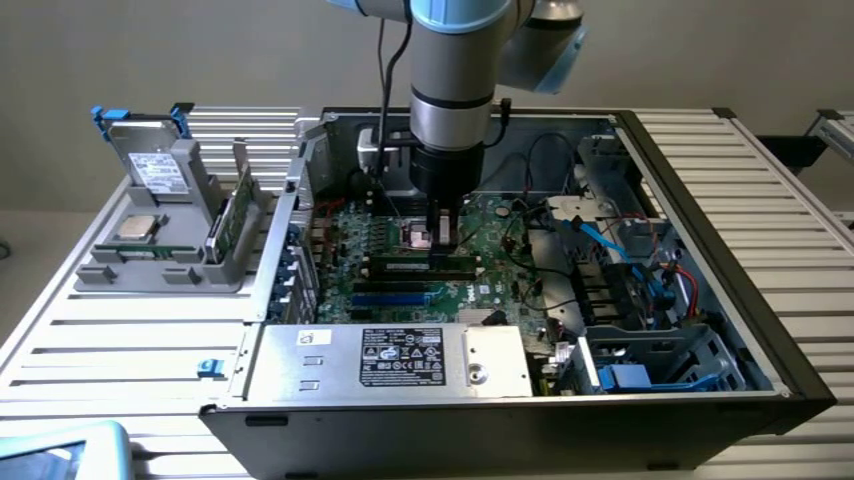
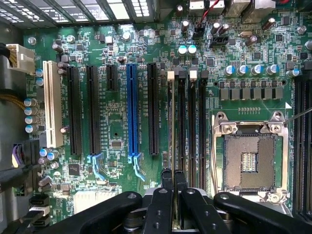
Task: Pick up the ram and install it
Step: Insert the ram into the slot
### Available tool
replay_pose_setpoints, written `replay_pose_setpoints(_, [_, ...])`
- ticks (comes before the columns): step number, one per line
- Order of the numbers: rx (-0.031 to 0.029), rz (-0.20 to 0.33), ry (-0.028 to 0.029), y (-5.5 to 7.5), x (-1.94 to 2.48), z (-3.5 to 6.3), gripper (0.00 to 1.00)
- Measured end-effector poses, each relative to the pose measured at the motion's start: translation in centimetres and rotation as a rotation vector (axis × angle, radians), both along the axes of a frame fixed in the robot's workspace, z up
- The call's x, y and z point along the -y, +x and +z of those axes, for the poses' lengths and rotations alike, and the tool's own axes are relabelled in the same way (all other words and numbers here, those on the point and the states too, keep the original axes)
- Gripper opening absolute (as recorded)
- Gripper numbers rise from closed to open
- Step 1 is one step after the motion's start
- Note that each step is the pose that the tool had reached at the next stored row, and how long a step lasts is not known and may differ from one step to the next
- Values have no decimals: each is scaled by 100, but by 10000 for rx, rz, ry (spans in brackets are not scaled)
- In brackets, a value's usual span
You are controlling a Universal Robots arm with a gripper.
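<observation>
The ram (image 2: 171, 122) is seen edge-on in a slot of the motherboard (image 2: 117, 105), pinched between the narrowly closed gripper (image 2: 173, 175).

Arm (image 1: 461, 60): cut off by the picture's edge above the gripper (image 2: 173, 181).

The ram (image 2: 171, 126): pinched between the closed fingertips and seen edge-on as a thin line running away from them. Its faces and chips are hidden in the wrist view. Cannot tell whether it is fully seated in the slot.

Gripper body: cut off at the wrist view's edge.

Power supply label (image 1: 400, 357), well clear of the gripper on the camera side: print too small to read.
</observation>
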State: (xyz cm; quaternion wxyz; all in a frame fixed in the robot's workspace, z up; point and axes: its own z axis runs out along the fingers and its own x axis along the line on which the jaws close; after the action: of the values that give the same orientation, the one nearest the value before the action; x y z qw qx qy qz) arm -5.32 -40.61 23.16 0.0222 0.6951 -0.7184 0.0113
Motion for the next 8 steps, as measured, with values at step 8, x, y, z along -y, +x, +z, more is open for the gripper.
replay_pose_setpoints(8, [36,13,-2,-9,-3,49,13])
